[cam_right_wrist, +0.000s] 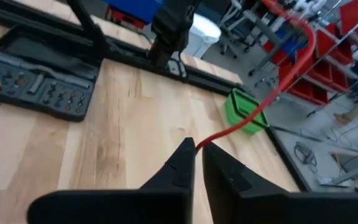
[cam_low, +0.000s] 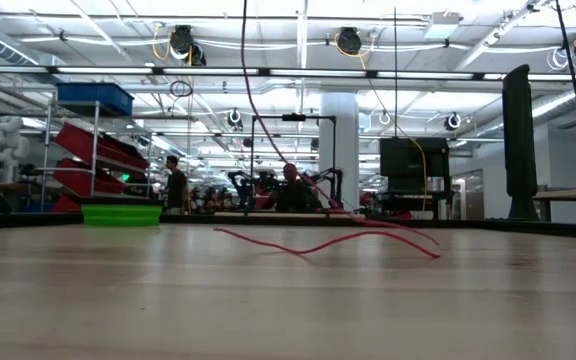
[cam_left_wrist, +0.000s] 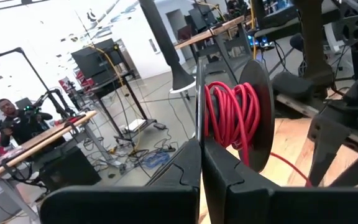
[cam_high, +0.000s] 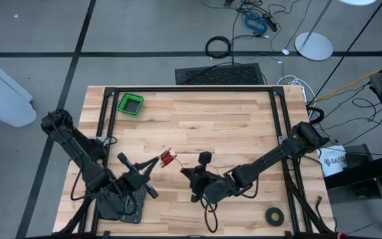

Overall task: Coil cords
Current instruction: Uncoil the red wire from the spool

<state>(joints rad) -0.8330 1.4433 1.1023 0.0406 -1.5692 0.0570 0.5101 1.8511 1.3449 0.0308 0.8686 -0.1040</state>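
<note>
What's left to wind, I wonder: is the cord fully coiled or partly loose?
Partly coiled. Red loops of cord sit bundled at the left gripper; a loose tail runs to the right gripper.

Readable text: one partial label only.
Dark letters "SAT", cut off at the edge, on a white container (cam_high: 333, 161) off the table's edge, well beyond the right gripper (cam_high: 192, 178) on its outer side. Nothing else legible: no lettering made out on the green bin (cam_high: 130, 104), on the tool case (cam_right_wrist: 37, 81) or on the shelves and screens of the room behind.
</note>
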